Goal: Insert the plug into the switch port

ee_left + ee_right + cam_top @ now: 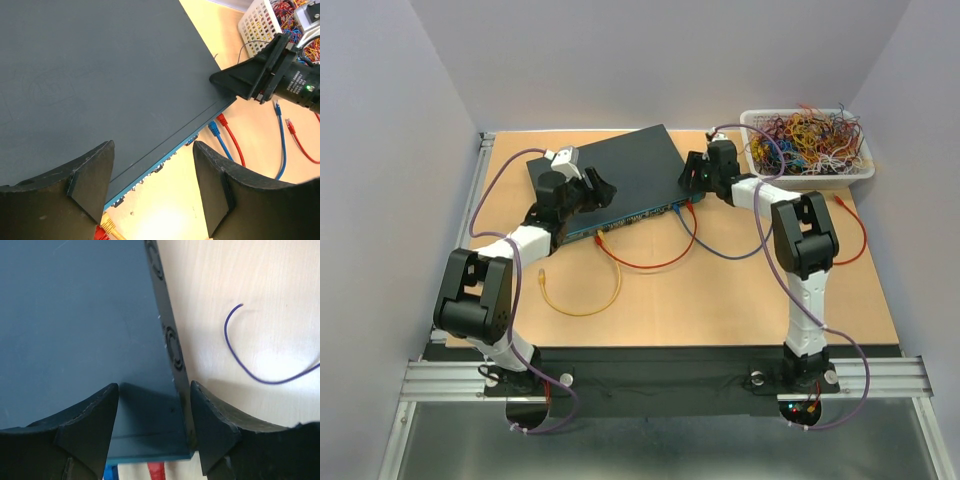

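Room: grey walls stand around a wooden tabletop.
Left tool: it is open and holds nothing. It hangs over the front edge of the dark box.
Yellow cable: one end is plugged into the front of the box, and the rest lies on the tabletop. No tool has it.
Switch port: it is one of a row of small holes on the box's thin front face.
Right tool: its fingers stand apart around the box's right corner. It holds no plug.
Might go wrong: a tool may push the box, and then a plug would miss the small hole. The right tool may snag the blue plug or the red plug nearby.
Hard to see: which hole is free, which plug is meant, and if the right tool touches the box.
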Robot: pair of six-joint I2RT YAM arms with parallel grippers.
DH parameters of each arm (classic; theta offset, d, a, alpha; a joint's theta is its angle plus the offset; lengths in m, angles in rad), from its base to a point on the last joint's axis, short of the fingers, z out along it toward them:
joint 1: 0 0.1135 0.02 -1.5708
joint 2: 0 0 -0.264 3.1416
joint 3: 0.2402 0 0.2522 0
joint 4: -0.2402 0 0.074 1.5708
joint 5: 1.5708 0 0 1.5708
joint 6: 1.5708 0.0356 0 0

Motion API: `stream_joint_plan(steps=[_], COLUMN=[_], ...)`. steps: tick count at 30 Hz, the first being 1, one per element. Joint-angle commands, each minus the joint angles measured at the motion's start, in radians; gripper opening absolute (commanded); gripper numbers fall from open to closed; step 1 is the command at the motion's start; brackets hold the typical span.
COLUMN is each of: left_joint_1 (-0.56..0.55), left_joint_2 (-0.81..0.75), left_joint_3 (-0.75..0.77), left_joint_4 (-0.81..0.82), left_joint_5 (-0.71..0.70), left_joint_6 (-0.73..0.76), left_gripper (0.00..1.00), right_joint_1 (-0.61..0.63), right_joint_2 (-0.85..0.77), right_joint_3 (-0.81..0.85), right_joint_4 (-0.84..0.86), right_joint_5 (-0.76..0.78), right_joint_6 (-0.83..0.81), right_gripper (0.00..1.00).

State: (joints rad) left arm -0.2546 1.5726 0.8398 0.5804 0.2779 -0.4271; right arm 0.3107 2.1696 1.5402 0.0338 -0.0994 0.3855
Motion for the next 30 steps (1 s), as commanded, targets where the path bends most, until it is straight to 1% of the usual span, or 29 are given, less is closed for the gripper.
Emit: stream_joint_plan(steps=[1,7,11,16,20,23,25,26,27,29,30], left_joint_1=[-0.009,-0.018,-0.017,-0.021,-0.026,-0.029,-0.029,-0.028,-0.029,-0.029,-0.031], left_joint_2=[-0.049,-0.069,-0.082,-0.092,-0.100,-0.112,-0.120,-0.123,-0.126,-0.126,-0.129], left_joint_3=[-0.010,-0.022,-0.033,-0.039,-0.042,-0.053,-0.059,-0.062,-0.067,-0.071,-0.079], left_joint_4=[0.036,0.038,0.036,0.036,0.036,0.036,0.036,0.038,0.036,0.038,0.041], left_joint_5=[-0.011,-0.014,-0.017,-0.020,-0.023,-0.026,-0.031,-0.034,-0.036,-0.036,-0.037], left_joint_6=[0.007,0.005,0.004,-0.001,-0.001,0.002,0.004,0.005,0.008,0.010,0.010], left_gripper=[0.74,0.75,0.75,0.75,0.75,0.75,0.75,0.74,0.74,0.75,0.75], right_joint_1=[0.053,0.090,0.097,0.123,0.133,0.130,0.125,0.120,0.098,0.053,0.021], right_joint_2=[-0.083,-0.151,-0.168,-0.189,-0.220,-0.273,-0.319,-0.347,-0.413,-0.470,-0.494], right_joint_3=[-0.087,-0.196,-0.236,-0.267,-0.281,-0.259,-0.270,-0.281,-0.314,-0.353,-0.377], right_joint_4=[-0.090,-0.097,-0.098,-0.103,-0.118,-0.172,-0.176,-0.176,-0.176,-0.176,-0.176], right_joint_5=[-0.014,0.003,-0.046,-0.066,0.029,0.197,0.254,0.321,0.361,0.424,0.423], right_joint_6=[-0.007,0.038,0.055,0.062,0.038,-0.023,-0.040,-0.043,-0.036,-0.024,-0.016], right_gripper=[0.64,0.64,0.64,0.63,0.64,0.66,0.67,0.68,0.70,0.70,0.70])
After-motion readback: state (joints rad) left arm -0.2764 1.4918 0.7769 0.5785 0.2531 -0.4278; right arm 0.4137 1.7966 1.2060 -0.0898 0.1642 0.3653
